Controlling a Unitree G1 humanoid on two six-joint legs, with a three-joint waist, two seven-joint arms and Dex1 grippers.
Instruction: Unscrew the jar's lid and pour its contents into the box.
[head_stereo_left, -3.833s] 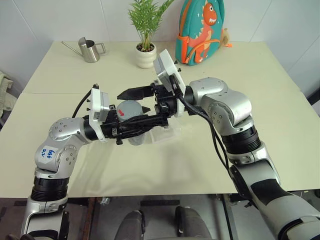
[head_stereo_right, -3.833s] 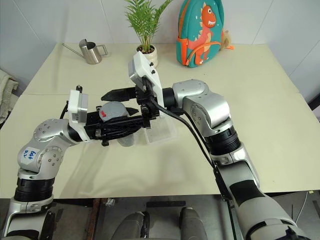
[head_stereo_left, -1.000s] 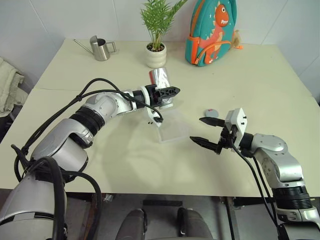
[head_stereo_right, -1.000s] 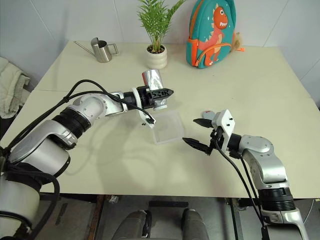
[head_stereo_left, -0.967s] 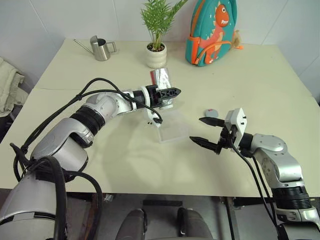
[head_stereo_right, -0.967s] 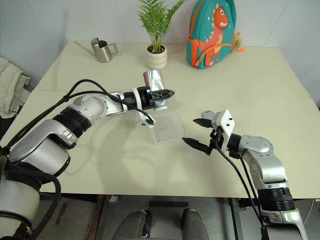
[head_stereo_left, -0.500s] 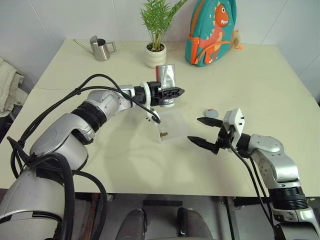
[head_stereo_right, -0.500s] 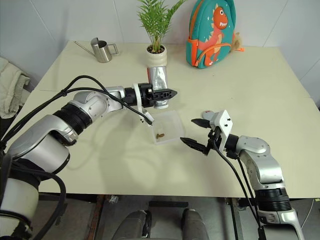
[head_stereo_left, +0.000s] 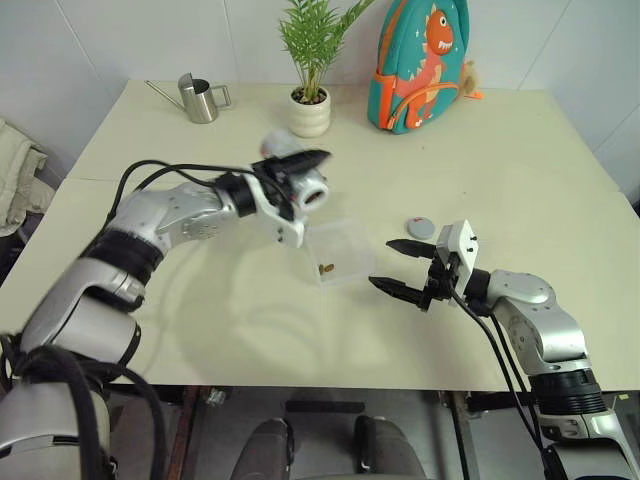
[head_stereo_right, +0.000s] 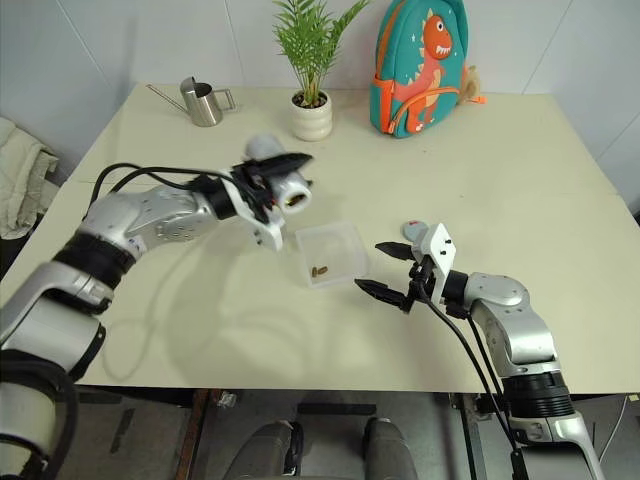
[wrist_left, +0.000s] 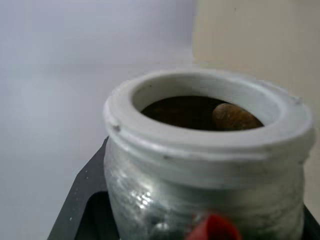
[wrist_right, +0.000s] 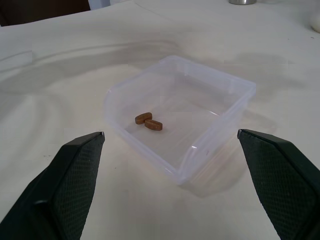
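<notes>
Holding one brown piece (wrist_left: 235, 116) inside, the jar (head_stereo_left: 305, 186) is clamped in the left gripper (head_stereo_left: 290, 170) above the table's middle, beside the box (wrist_right: 227, 85), so tipping here could spill it outside; the right gripper (head_stereo_left: 398, 268) waits wide open, empty.

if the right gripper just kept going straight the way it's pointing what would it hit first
Probably the box. The open right gripper points straight at its near corner, with only bare table between them. Two brown pellets lie inside it.
</notes>
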